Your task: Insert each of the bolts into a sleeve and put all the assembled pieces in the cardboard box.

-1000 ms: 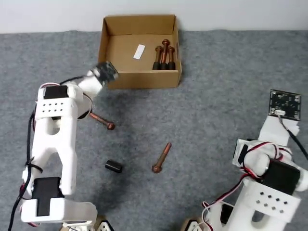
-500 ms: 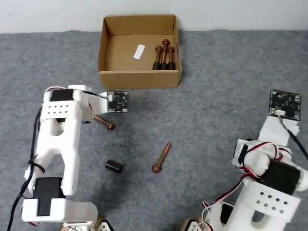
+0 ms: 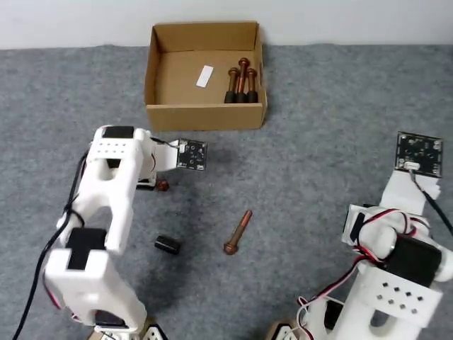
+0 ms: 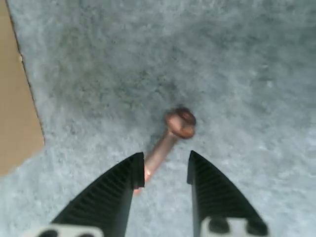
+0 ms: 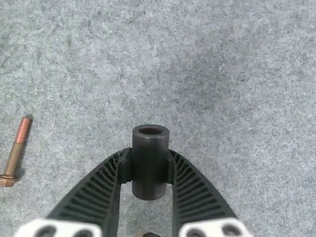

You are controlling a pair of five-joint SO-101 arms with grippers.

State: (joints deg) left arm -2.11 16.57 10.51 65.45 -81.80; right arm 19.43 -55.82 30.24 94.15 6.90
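My left gripper (image 4: pixel 166 158) is open, just above the grey carpet, its fingers on either side of a copper bolt's (image 4: pixel 174 133) shank. In the high view that bolt's head (image 3: pixel 162 185) pokes out from under the left arm (image 3: pixel 113 170). My right gripper (image 5: pixel 149 154) is shut on an upright black sleeve (image 5: pixel 150 160), held above the carpet. A second copper bolt (image 3: pixel 238 231) lies loose mid-table, with a loose black sleeve (image 3: pixel 167 245) to its left. The cardboard box (image 3: pixel 205 113) at the back holds three assembled pieces (image 3: pixel 241 81).
A white slip (image 3: pixel 204 76) lies on the box floor. The box's edge (image 4: pixel 15 108) is close to my left gripper. The right arm (image 3: pixel 396 262) sits at the near right with bare carpet around it. The loose bolt (image 5: pixel 16 153) lies off to one side of my right gripper.
My left arm has swung away from the box front, rightward and down, over the bolt near it. The right arm, loose bolt and loose sleeve have not moved.
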